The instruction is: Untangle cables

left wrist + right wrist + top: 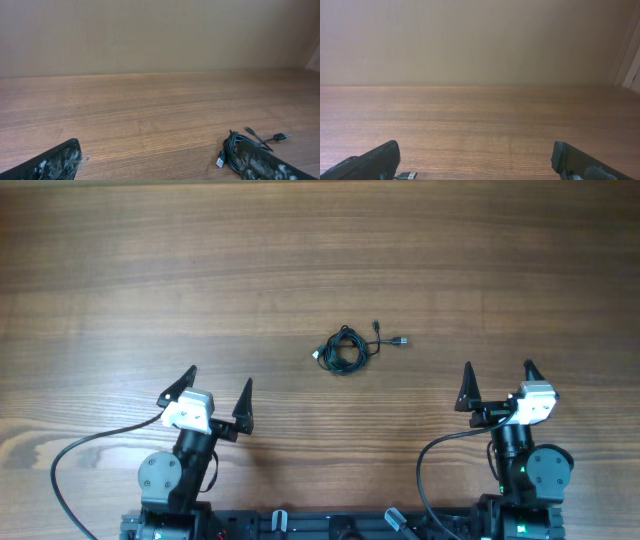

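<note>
The cables (345, 349) lie knotted in one small black bundle near the middle of the wooden table, with two plug ends trailing to its right. In the left wrist view the bundle (231, 146) sits at the lower right, partly behind my right finger. In the right wrist view only one plug end (407, 175) shows at the lower left. My left gripper (218, 389) is open and empty, to the near left of the bundle. My right gripper (497, 379) is open and empty, to the near right of it.
The wooden table (320, 260) spreads wide around the bundle. Thicker black arm cables (70, 455) loop by both arm bases at the front edge. A plain wall stands behind the table's far edge.
</note>
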`<state>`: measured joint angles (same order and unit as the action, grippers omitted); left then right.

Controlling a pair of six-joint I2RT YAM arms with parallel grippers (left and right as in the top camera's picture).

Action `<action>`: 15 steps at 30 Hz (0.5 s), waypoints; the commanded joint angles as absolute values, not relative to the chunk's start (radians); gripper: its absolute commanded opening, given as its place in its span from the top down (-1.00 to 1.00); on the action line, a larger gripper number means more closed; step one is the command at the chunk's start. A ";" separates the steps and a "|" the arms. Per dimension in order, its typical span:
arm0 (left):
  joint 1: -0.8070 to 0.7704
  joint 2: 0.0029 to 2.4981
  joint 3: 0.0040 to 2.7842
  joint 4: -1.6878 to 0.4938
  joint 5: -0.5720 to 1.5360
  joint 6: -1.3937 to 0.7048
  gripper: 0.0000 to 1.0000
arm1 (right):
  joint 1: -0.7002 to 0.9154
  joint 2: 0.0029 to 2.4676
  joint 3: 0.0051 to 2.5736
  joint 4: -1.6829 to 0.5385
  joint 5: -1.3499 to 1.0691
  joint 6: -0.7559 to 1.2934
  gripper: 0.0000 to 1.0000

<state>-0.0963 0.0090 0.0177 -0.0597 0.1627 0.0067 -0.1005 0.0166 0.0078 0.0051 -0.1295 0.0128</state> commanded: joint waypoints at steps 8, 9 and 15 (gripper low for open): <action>-0.101 0.013 0.099 0.030 0.292 -0.065 -1.00 | -0.096 0.018 0.005 0.008 -0.119 0.001 -1.00; -0.101 0.024 0.134 0.015 0.292 -0.065 -1.00 | -0.096 0.018 0.005 0.008 -0.119 0.001 -0.99; -0.101 0.253 0.416 -0.096 0.337 -0.065 -1.00 | -0.096 0.018 0.005 0.008 -0.119 0.001 -0.99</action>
<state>-0.0967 0.1432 0.3065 -0.0597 0.2871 -0.0509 -0.1005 0.0196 0.0078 0.0048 -0.1295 0.0128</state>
